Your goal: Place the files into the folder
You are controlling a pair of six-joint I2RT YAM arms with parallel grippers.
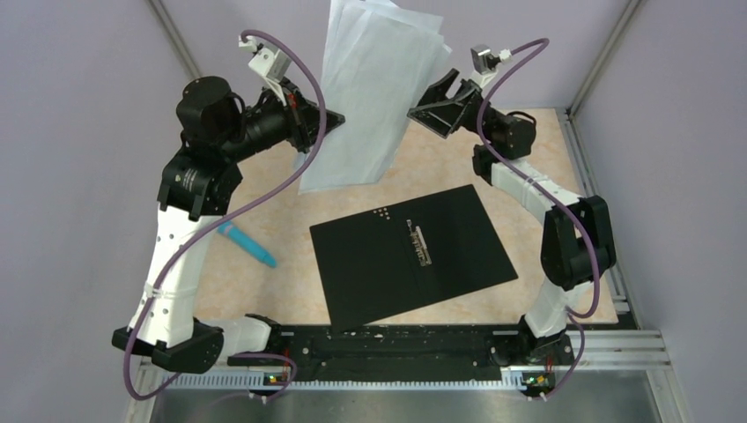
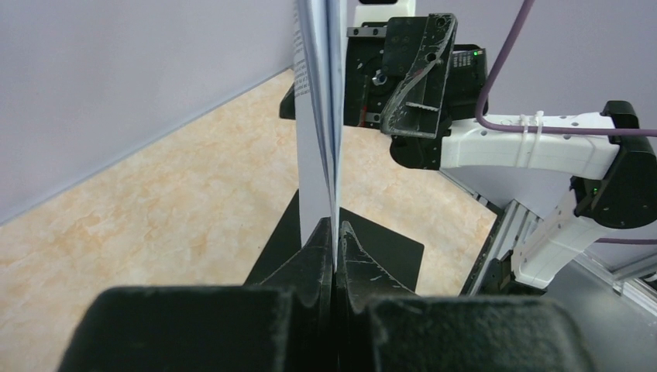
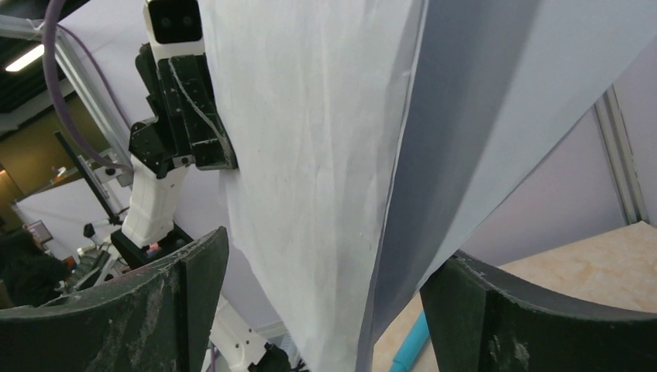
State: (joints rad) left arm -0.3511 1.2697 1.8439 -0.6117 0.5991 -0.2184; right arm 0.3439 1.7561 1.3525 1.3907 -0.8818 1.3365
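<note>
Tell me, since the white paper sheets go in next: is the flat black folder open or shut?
Open: the black folder lies spread flat, matte inside up, metal spine clip exposed.
</note>
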